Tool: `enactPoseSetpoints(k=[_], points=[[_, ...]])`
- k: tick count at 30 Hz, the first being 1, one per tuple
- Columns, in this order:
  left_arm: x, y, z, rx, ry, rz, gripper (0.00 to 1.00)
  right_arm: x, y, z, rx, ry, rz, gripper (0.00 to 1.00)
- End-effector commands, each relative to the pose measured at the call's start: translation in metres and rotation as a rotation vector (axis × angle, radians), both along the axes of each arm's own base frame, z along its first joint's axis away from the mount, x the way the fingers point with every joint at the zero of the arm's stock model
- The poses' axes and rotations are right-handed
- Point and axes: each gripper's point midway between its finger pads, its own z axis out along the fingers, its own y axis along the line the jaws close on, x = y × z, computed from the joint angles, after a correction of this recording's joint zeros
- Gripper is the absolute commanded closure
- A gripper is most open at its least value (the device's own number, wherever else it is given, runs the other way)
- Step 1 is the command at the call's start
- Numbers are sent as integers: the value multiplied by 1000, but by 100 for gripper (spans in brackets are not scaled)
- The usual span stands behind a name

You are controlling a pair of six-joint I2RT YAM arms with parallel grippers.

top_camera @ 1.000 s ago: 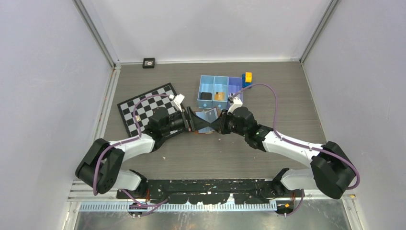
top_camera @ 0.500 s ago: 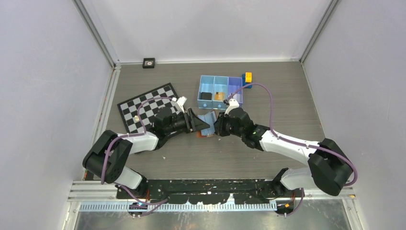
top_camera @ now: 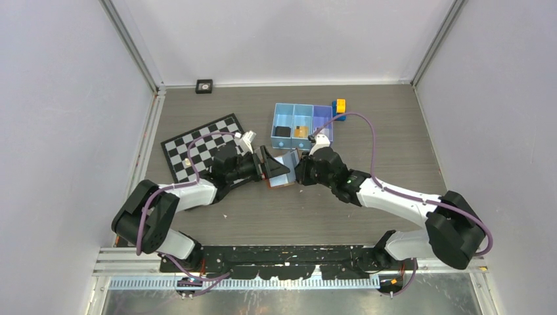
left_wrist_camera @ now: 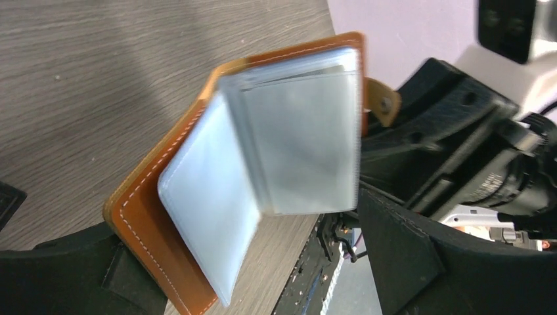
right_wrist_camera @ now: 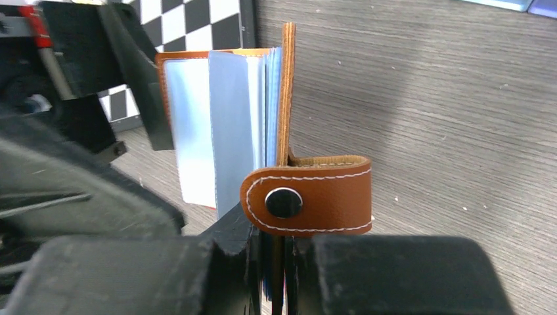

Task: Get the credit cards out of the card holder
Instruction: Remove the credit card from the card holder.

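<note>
In the top external view, the card holder (top_camera: 286, 164) is seen held open between the two arms, just in front of the blue tray (top_camera: 274, 121), its clear sleeves fanned out from the brown cover. The right gripper (right_wrist_camera: 276, 262) is closed tight on the edge of one cover, directly below the snap strap (right_wrist_camera: 309, 197). The left gripper (top_camera: 274, 169) is spread wide on either side of the holder with nothing clamped; whether its lower finger (left_wrist_camera: 79, 275) touches the other cover cannot be told.

Grey wood-grain tabletop (top_camera: 407, 131). Checkerboard mat (top_camera: 197, 146) lies flat at left, skewed. Blue three-compartment tray (top_camera: 293, 105) at far middle. Yellow-and-blue toy block (top_camera: 339, 107) just beside tray's far right corner. Small black square item (top_camera: 204, 86) at far-left edge.
</note>
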Motion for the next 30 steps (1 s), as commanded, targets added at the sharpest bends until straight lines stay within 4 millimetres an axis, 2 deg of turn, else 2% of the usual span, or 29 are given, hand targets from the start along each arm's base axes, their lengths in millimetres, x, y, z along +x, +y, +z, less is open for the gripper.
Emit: enactPoseSetpoints(k=[1,5,11,18,20,22,24,30], points=[[-2,-7,40,-121,-134,-40,0,15,8,14,-10,-30,-29,95],[-3,-7,44,-120,-144,-51,0,13,14,11,-22,-23,-5,96],[5,-8,22,-57,-58,-23,0,0,33,9,-87,-62,57,95],[9,-7,13,-26,-26,-6,0,-4,35,11,-186,-132,31,96],[9,-6,10,-17,-23,-3,10,-4,34,12,-182,-137,26,96],[11,-4,8,-10,-15,4,28,-5,33,14,-171,-142,25,96],[13,-1,4,-9,8,13,40,-5,33,22,-132,-158,16,96],[17,6,12,-90,4,16,64,-7,30,37,7,-155,31,97]])
